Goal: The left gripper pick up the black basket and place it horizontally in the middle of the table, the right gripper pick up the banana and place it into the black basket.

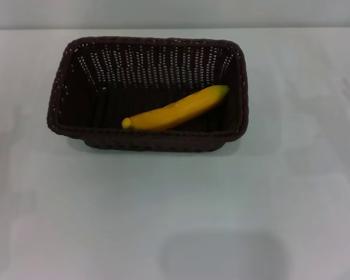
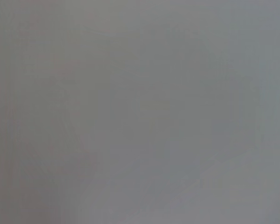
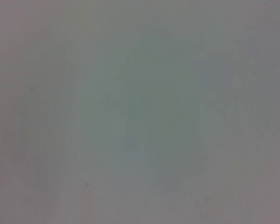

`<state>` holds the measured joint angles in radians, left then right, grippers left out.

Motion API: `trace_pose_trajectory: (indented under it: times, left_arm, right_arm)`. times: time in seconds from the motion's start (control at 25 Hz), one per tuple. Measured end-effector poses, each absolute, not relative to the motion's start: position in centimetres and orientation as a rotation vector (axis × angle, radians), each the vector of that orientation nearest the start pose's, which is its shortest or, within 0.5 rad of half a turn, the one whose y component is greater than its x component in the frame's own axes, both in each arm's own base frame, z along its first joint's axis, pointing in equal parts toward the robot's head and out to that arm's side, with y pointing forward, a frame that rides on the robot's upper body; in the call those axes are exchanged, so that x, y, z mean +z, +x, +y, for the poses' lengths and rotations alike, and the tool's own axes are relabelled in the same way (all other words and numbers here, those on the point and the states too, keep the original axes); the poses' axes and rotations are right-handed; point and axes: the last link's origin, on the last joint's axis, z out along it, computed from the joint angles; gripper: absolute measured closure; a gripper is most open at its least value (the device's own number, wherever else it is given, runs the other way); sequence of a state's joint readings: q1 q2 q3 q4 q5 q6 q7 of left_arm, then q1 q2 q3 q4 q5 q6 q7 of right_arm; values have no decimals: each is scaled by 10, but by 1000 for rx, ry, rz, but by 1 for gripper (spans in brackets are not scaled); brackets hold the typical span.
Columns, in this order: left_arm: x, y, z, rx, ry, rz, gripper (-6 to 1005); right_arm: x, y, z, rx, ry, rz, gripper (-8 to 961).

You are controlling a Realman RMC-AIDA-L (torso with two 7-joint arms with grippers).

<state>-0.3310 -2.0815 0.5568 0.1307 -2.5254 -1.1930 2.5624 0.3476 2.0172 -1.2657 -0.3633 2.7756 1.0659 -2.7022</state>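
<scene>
The black basket (image 1: 76,87) stands in the head view on the white table, lying lengthwise across the middle, a little toward the far side. The banana (image 1: 175,109) lies inside it on the basket floor, slanting from the near left up to the far right, its greenish tip toward the right wall. Neither the left gripper nor the right gripper shows in the head view. Both wrist views show only a plain grey surface, with no fingers and no object in them.
The white table (image 1: 175,210) spreads around the basket on all sides. A faint grey shadow lies on it at the near middle. A pale wall edge runs along the far side.
</scene>
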Motion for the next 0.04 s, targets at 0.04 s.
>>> trace_pose_trajectory:
  times: [0.04]
  left_arm:
    - [63, -406, 289, -837, -1145, -824, 129]
  right_arm:
    - [53, 340, 349, 723, -1643, 464, 80]
